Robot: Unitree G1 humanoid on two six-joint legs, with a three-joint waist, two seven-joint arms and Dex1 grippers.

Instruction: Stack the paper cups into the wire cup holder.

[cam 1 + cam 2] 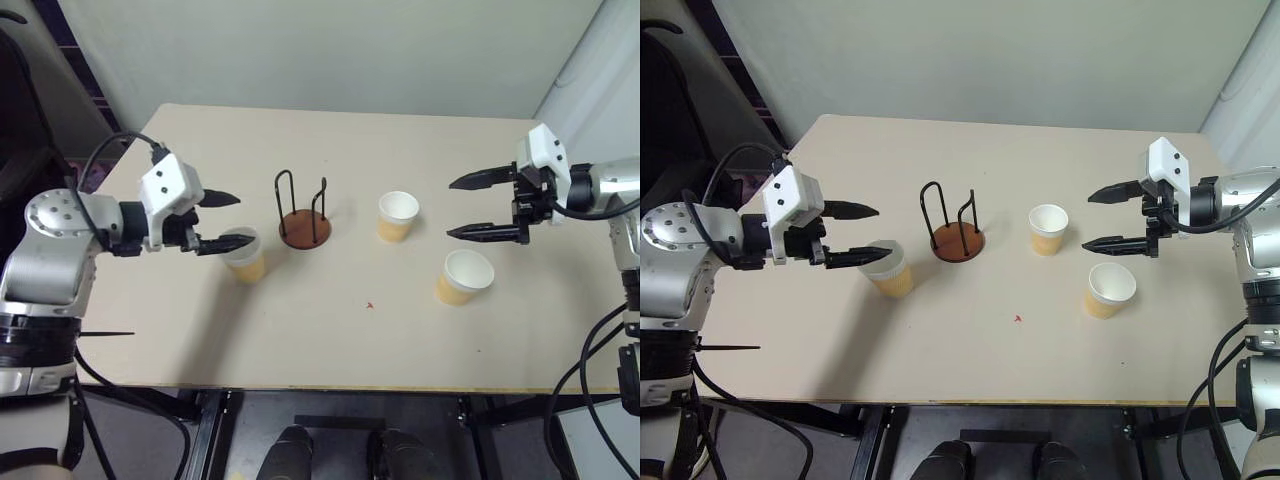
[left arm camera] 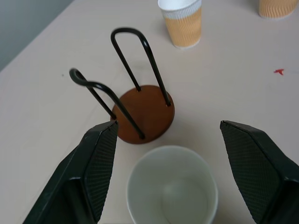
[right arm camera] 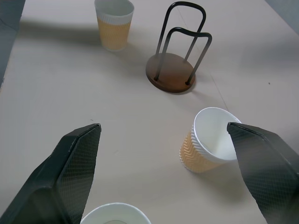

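Observation:
Three yellow-orange paper cups stand upright on the table: one at the left [image 1: 246, 262], one in the middle [image 1: 397, 217] and one at the right [image 1: 465, 277]. Between the left and middle cups stands the empty wire cup holder [image 1: 304, 226], a brown disc with two black wire loops. My left gripper [image 1: 243, 220] is open, hovering just over the left cup [image 2: 173, 186]; the cup's mouth lies below and between the fingers [image 2: 100, 163]. My right gripper [image 1: 451, 208] is open above the table, between the middle cup [image 3: 208, 140] and the right cup [image 3: 114, 213], touching neither.
The beige table [image 1: 330, 330] has a small red mark [image 1: 369, 305] near its centre. A pale wall runs behind the table's far edge. Cables hang from both arms at the sides.

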